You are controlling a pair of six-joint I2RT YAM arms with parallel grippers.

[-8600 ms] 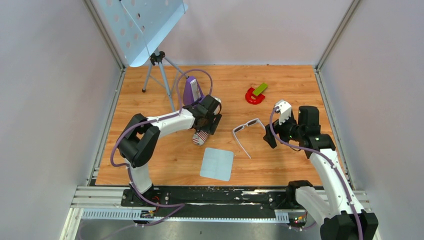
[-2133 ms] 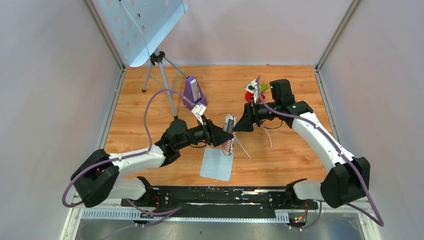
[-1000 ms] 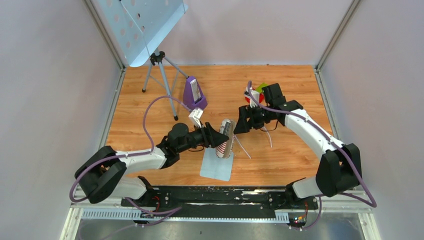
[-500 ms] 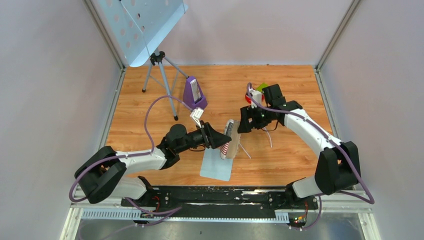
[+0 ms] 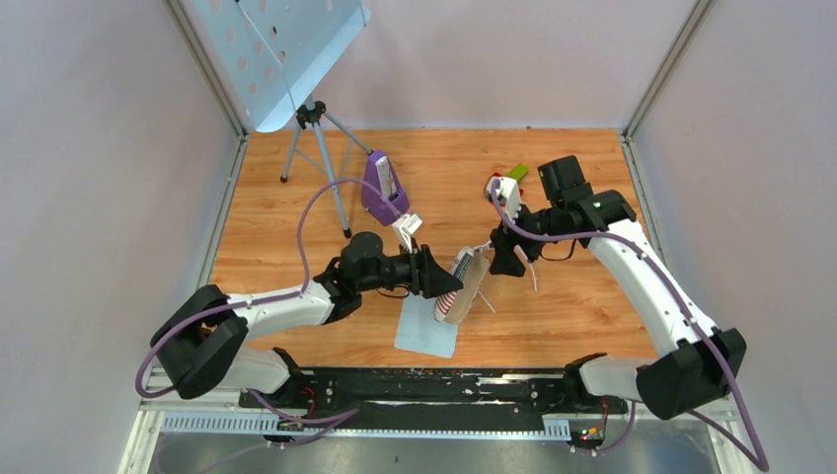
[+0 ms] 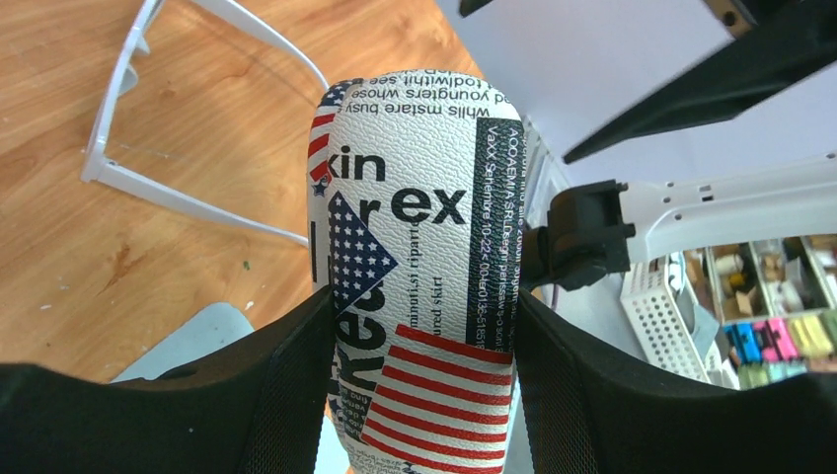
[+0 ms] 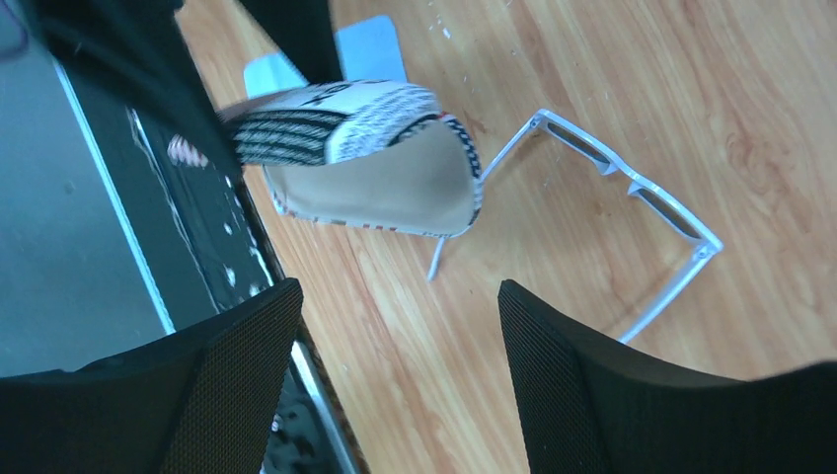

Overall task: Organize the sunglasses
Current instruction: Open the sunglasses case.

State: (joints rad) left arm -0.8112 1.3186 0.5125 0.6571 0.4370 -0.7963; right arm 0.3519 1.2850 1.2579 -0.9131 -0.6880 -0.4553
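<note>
Jaws of the left gripper (image 6: 422,341) are clamped on the flag-printed case (image 6: 415,197), one black finger pressed to each long side. The case appears lifted clear of the wood, its free end pointing toward the other arm. That hold looks chosen to present the mouth. The flap (image 7: 395,183) hangs open and shows a plain beige lining (the pocket behind it is out of sight, so I cannot tell whether anything is inside, though the one thing meant for it is plainly outside).

The right gripper (image 7: 395,296) hovers just beyond the case's open end, fingers spread wide with nothing between them. It reads as a hand kept free for the pick-up.

The sunglasses (image 7: 632,186) lie on the table (image 5: 444,168) just beside the case, on the side of its open flap. The white frame lies flat with both slim arms unfolded, and one arm tip runs under the flap's edge in the right wrist view. Neither gripper touches them. A light blue cloth (image 5: 426,334) lies flat on the wood below the case's gripped end.

With the arms splayed like that, the glasses probably would not slide into the case, so folding likely comes before loading.
</note>
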